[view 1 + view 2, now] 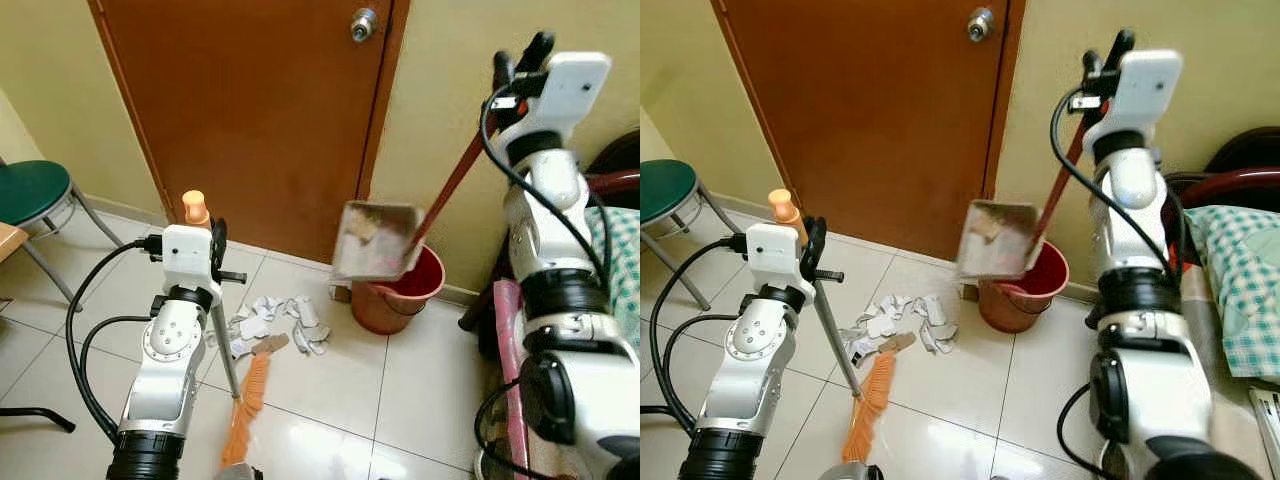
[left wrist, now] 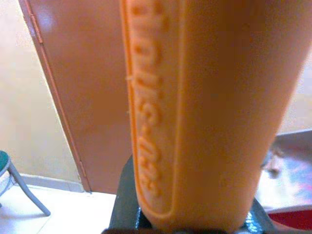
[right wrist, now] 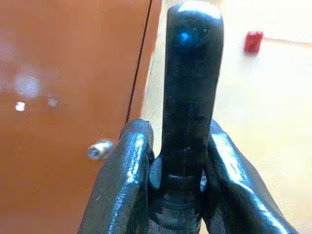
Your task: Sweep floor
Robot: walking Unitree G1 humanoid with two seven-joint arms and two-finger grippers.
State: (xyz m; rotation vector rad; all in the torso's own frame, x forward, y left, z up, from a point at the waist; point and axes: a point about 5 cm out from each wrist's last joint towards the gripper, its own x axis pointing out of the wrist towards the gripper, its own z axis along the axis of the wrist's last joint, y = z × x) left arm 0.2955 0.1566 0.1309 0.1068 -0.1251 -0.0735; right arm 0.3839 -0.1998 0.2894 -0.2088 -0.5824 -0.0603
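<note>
Raised letters are seen on the orange broom handle (image 2: 195,112) in the left wrist view. They are too close and too blurred to be read for sure; only shapes like "0", "3" and "S" can be made out. No other words, numbers or signs can be read anywhere.

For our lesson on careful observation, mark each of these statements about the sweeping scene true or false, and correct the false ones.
1. The right tool grips the dustpan by its handle. True.
2. The dustpan rests flat on the floor. False: it is held up in the air above the red bucket.
3. Crumpled paper scraps lie on the tiles before the door. True.
4. The left tool holds a mop. False: it holds an orange broom.
5. The door stands open. False: it is shut.
</note>
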